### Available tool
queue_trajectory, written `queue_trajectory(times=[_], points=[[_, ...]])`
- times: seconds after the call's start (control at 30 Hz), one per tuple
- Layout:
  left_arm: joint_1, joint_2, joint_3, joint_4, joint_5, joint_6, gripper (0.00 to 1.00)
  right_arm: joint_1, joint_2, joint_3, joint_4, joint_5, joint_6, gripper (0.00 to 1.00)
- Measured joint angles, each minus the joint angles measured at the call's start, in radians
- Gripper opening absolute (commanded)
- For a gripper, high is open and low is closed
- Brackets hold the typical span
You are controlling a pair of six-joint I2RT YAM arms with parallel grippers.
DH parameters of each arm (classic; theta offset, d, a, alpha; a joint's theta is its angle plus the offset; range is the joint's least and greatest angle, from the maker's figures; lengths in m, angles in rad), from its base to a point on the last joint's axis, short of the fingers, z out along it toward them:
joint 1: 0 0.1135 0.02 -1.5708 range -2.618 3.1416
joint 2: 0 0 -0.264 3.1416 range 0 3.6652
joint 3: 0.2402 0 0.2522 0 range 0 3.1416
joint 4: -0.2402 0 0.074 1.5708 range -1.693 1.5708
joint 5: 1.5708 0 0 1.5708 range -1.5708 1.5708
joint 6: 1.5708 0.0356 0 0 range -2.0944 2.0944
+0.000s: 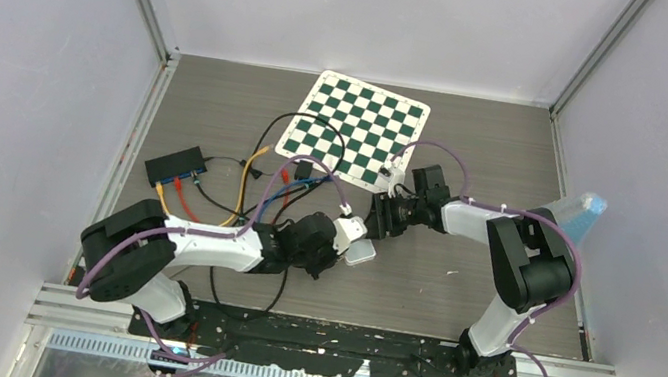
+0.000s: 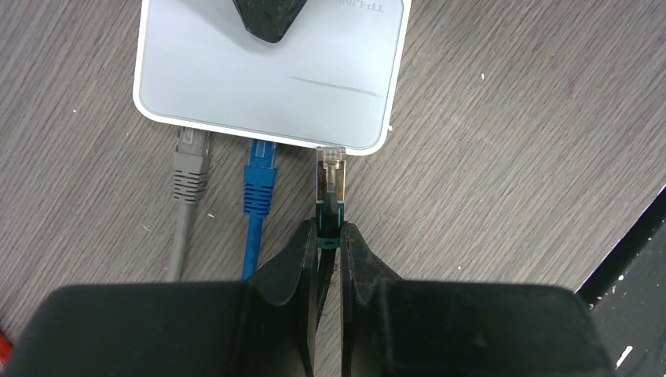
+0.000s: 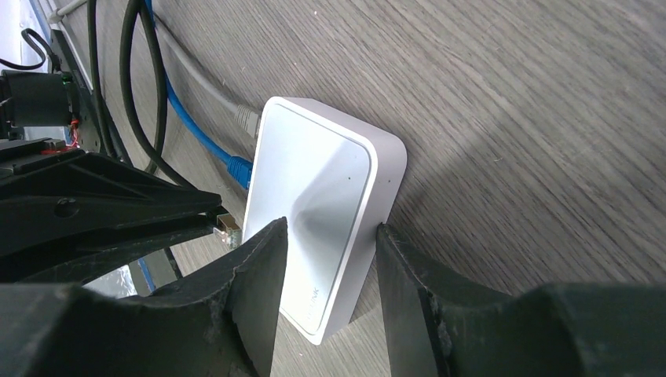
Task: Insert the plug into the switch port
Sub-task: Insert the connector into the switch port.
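Note:
The white switch [image 2: 267,86] lies on the wood table, with a grey connector [image 2: 191,169] and a blue connector [image 2: 259,177] in its near edge. My left gripper [image 2: 330,229] is shut on the green boot of the plug [image 2: 333,177]. The plug's clear tip meets the switch's edge just right of the blue connector; how far it is in I cannot tell. My right gripper [image 3: 330,228] is part open at the switch [image 3: 330,196], one finger over its top face and one against its side. From above, both grippers meet at the switch [image 1: 361,252].
A green-and-white chessboard mat [image 1: 356,126] lies at the back. A black box [image 1: 176,166] with coloured leads sits at the left, and loose cables [image 1: 269,188] loop between it and the switch. The table's dark edge [image 2: 628,267] runs along the front.

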Motion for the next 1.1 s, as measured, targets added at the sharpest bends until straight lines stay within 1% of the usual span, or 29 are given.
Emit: queue_trajectory(times=[0.27, 0.37, 0.43, 0.53, 0.7, 0.9, 1.1], points=[[0.004, 0.0, -0.008, 0.016, 0.009, -0.002, 0.0, 0.002, 0.0, 0.008, -0.018, 0.006, -0.002, 0.54], [0.004, -0.008, -0.013, 0.015, 0.008, -0.003, 0.0, 0.002, 0.0, 0.011, -0.024, 0.008, -0.002, 0.58], [0.004, -0.03, -0.035, 0.013, 0.008, -0.005, 0.0, 0.002, 0.0, 0.015, -0.029, 0.008, -0.002, 0.6], [0.003, -0.064, -0.083, -0.005, 0.005, -0.005, 0.0, 0.002, 0.0, 0.023, -0.035, 0.011, -0.002, 0.61], [0.004, -0.067, -0.097, 0.0, 0.003, -0.002, 0.0, 0.003, 0.0, 0.026, -0.037, 0.015, -0.003, 0.6], [0.004, -0.056, -0.097, 0.02, 0.005, -0.003, 0.0, 0.003, 0.0, 0.026, -0.04, 0.016, -0.005, 0.56], [0.007, -0.032, -0.075, 0.022, 0.005, 0.0, 0.0, 0.003, 0.0, 0.026, -0.051, 0.016, -0.005, 0.55]])
